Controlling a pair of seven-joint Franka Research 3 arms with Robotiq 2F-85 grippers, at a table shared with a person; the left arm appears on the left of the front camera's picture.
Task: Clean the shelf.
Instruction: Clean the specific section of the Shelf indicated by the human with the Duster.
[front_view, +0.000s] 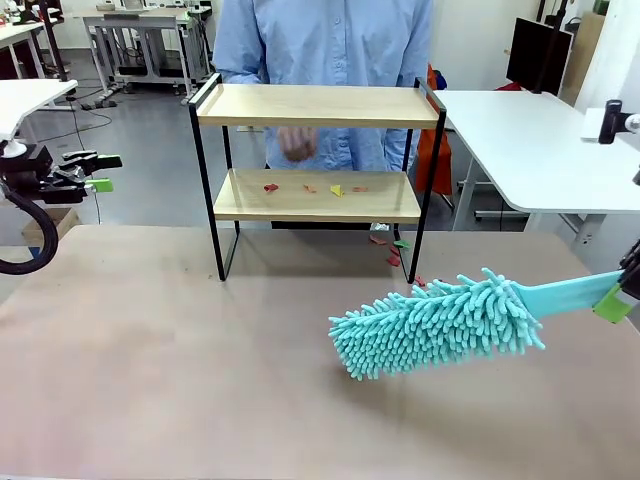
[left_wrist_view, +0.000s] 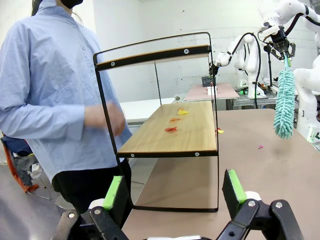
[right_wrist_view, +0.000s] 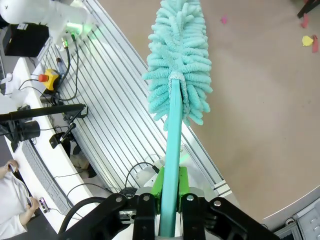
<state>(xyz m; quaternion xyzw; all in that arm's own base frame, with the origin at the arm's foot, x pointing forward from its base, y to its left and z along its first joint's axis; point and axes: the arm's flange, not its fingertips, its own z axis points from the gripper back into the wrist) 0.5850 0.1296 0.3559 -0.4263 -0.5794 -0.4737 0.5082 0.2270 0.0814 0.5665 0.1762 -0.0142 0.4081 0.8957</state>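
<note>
The shelf (front_view: 316, 104) stands at the table's far middle, two wooden boards in a black frame. Small red and yellow scraps (front_view: 336, 189) lie on its lower board (left_wrist_view: 186, 131), and more scraps (front_view: 393, 252) lie on the table by its right leg. My right gripper (front_view: 618, 298) is shut on the handle of a turquoise fluffy duster (front_view: 440, 322), whose head hangs over the table right of the middle; the duster (right_wrist_view: 179, 60) points away from the fingers (right_wrist_view: 181, 184). My left gripper (front_view: 100, 172) is open and holds nothing at the far left, facing the shelf's end (left_wrist_view: 172, 195).
A person in a light blue shirt (front_view: 325, 45) stands behind the shelf with a blurred hand (front_view: 296, 143) between the boards. A white side table (front_view: 530, 140) is at the right. Brown tabletop (front_view: 200, 370) spreads in front.
</note>
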